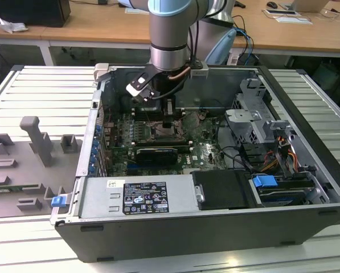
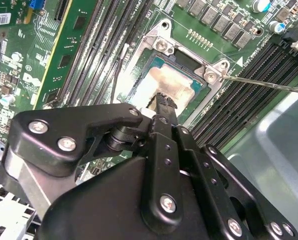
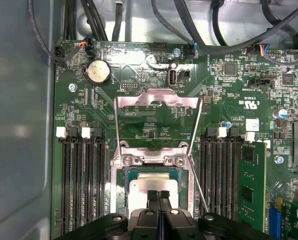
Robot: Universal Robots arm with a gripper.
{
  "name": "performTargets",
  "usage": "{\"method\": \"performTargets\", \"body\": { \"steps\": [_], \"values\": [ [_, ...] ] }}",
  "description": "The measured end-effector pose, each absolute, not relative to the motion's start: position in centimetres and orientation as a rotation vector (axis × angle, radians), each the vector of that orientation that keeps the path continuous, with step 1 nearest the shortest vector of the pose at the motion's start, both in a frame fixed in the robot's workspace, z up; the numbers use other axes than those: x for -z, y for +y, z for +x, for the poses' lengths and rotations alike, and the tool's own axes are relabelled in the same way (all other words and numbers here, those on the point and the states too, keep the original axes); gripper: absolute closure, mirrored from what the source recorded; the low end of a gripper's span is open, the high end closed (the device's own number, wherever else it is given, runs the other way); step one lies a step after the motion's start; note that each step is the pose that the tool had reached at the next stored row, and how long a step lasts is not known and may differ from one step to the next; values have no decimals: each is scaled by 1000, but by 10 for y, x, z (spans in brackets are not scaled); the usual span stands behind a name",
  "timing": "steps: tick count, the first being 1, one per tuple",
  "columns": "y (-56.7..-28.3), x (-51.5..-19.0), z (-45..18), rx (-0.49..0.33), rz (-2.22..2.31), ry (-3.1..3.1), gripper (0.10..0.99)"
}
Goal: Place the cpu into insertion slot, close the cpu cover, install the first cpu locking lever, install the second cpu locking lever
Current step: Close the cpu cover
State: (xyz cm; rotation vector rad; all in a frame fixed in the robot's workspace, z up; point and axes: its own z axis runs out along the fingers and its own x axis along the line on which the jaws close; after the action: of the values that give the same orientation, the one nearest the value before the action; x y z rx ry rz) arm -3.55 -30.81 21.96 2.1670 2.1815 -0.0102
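The hand (image 3: 158, 196) is shut tight, fingers pressed together with nothing between them, pointing straight down into the open computer case (image 1: 215, 227). Right under the fingertips sits the chip (image 3: 148, 184), pale silver top up, lying flat inside the socket (image 3: 152, 159). Whether the tips touch it or hover just above, I cannot tell. In the second wrist view it's the same story: the hand (image 2: 161, 102) is closed, the chip (image 2: 171, 82) is seated just beyond the tips, and the socket's metal rim (image 2: 161, 45) frames it.

Just past the socket, the cover (image 3: 158, 98) stands swung open on its hinge edge, with green board showing through its window. A thin lever rod (image 3: 198, 182) angles away from the socket's corner beside the hand, unlatched and sticking out free (image 2: 263, 83).

Moving out, black memory slots (image 3: 81, 185) flank the hand on both sides, and one green memory stick (image 3: 252, 185) is seated further off. A round coin battery (image 3: 98, 72) lies beyond the cover.

In the exterior view the hand (image 1: 168, 122) reaches down over the board, with the case resting on a slatted metal tabletop (image 1: 39, 96).
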Motion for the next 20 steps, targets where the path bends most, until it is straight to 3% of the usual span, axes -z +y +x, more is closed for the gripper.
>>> {"method": "performTargets", "body": {
  "steps": [11, 20],
  "values": [
    [-308, -223, -26, 18, 2164, 2179, 980],
    [-308, -245, -26, 20, 2163, 2178, 980]
  ]
}}
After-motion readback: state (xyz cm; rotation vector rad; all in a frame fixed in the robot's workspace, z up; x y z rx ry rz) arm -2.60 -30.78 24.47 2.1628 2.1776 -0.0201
